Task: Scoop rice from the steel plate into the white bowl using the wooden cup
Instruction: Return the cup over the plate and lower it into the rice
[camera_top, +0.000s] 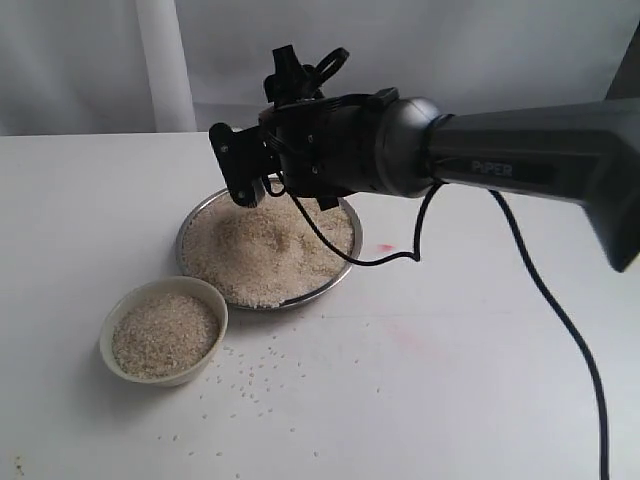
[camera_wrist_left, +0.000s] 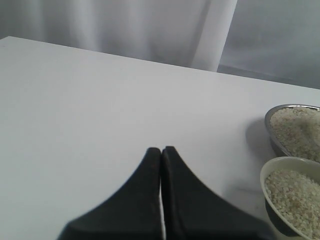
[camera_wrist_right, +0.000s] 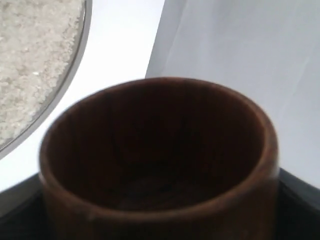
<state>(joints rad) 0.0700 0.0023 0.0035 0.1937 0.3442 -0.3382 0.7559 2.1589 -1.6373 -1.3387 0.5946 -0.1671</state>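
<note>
Currently one wooden cup (camera_wrist_right: 160, 165) is in the right gripper (camera_top: 248, 175). It fills the right wrist view, with its opening turned to the camera and black gripper parts at both sides of it, so this gripper is closed around the cup. The inside of the cup looks dark. In the exterior view the cup is almost hidden behind the gripper, which hangs above the far part of the one steel plate (camera_top: 183, 238). I cannot tell if the cup touches the grains.

The rice (camera_top: 265, 250) is in three places. One wide heap covers the plate nearly to its rim. A second, smaller portion (camera_top: 165, 335) fills the one white bowl (camera_top: 108, 345) almost to the top. Loose grains (camera_top: 250, 380) lie scattered on the white table (camera_top: 480, 380) near the bowl and the plate, mostly toward the camera. The bowl stands just beside the plate, nearer to the camera and to the left; whether they touch is not clear.

The left gripper (camera_wrist_left: 161, 152) is over bare table, well apart from both dishes, which show only at the edge of its view. Its two fingers (camera_wrist_left: 145, 190) are pressed together with nothing between them.

One black cable (camera_top: 560, 320) hangs from the right arm and passes over the plate's rim. One small red spot (camera_top: 385, 247) is on the table just beside the plate.
</note>
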